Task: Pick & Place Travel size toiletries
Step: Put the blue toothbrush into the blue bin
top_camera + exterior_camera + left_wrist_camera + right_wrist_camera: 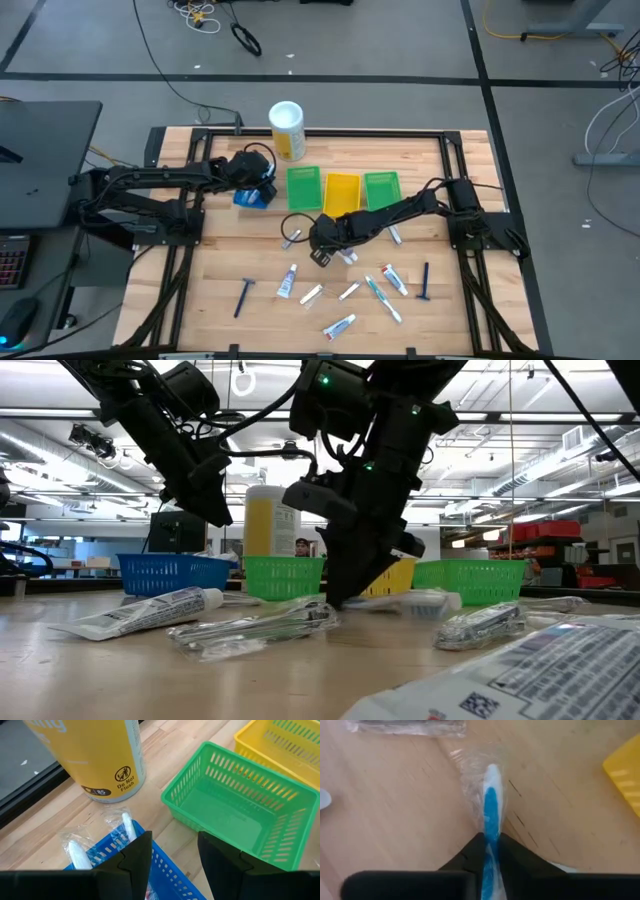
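Where the overhead view looks down on the wooden bench (220,270), the right gripper (322,252) sits at the centre of the frame, low over a wrapped toothbrush (349,256) just below the yellow plastic bin (342,192). The left gripper (262,186) hangs at upper left over the blue plastic bin (252,197), next to the tall white-and-yellow canister (287,128). Two green plastic bins (304,187) flank the yellow one. Other travel-size toiletries lie scattered along the lower half of the frame: small white tubes (288,282), a white-and-teal toothbrush (382,298) and two dark blue razors (244,295).

In the low view, the right gripper (335,598) touches down at centre frame among wrapped items, with a white toothpaste tube (140,612) at lower left and the bins lined up behind.

In the left wrist view, the left gripper (175,852) has its fingers (137,855) apart and holds nothing; wrapped toothbrushes (127,826) lie in the blue bin at lower left, with a green bin at right.

In the right wrist view, the right gripper (490,851) is clamped on the blue-and-white wrapped toothbrush, which runs up from between its fingers (517,857) at centre frame and lies on the bench.
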Motion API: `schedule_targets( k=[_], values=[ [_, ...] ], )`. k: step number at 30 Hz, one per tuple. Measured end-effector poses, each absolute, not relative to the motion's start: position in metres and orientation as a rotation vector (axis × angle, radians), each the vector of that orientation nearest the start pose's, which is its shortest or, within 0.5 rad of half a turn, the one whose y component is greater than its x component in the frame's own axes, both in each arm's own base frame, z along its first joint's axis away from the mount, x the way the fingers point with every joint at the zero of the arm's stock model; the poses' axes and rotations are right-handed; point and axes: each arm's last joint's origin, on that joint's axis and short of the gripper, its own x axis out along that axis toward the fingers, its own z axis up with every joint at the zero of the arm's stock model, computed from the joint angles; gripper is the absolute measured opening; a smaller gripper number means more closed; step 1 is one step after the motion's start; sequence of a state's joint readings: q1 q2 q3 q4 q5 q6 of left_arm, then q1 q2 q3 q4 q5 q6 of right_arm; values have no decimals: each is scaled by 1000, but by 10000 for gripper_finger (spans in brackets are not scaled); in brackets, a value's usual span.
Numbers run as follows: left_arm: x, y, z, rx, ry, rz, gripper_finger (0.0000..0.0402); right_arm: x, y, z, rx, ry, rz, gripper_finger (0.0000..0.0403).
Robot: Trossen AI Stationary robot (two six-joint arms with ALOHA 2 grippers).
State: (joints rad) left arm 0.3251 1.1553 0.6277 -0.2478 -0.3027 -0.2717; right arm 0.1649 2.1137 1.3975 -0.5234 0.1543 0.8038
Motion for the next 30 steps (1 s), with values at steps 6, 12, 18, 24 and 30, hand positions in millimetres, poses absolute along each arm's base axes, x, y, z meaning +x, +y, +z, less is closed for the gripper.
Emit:
schedule_targets(
  k=[6,12,18,24,30],
  values=[
    [209,79,207,-256,704,698,167,408,64,123,513,1142,-458,32],
    [209,79,207,-256,704,698,167,404,61,145,500,1121,-385,29],
    [209,79,207,-264,703,688,167,399,52,189,460,1013,-334,27],
    [210,79,207,-276,701,661,167,378,45,239,308,909,-367,27],
    [213,78,209,-283,675,592,167,331,34,307,121,696,-598,27]
  ],
)
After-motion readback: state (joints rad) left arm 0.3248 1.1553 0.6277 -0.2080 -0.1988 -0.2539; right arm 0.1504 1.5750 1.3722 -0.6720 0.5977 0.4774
